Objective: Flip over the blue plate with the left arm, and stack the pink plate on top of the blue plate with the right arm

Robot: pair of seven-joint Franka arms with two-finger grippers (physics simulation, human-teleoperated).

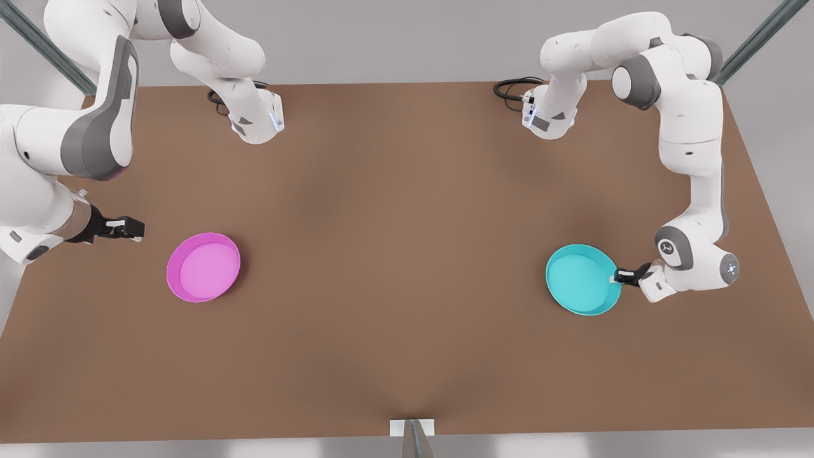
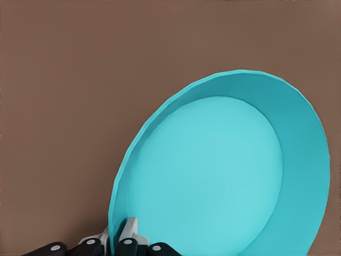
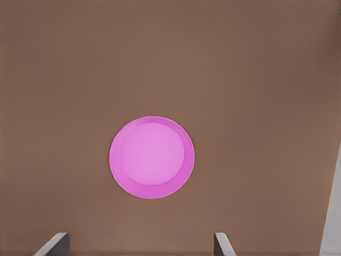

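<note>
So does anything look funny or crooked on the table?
Nothing is broken or spilled. The blue plate has its rim pinched by the left hand, and the pink plate sits flat, with the right hand open above it.

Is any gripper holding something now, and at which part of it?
The left gripper pinches the blue plate by its rim. The right gripper is open and holds nothing, waiting apart from the pink plate.

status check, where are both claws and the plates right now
Left claw shut on blue plate rim, plate open side up. Right claw open, hovering beside pink plate, not touching. Nothing between the plates.
</note>
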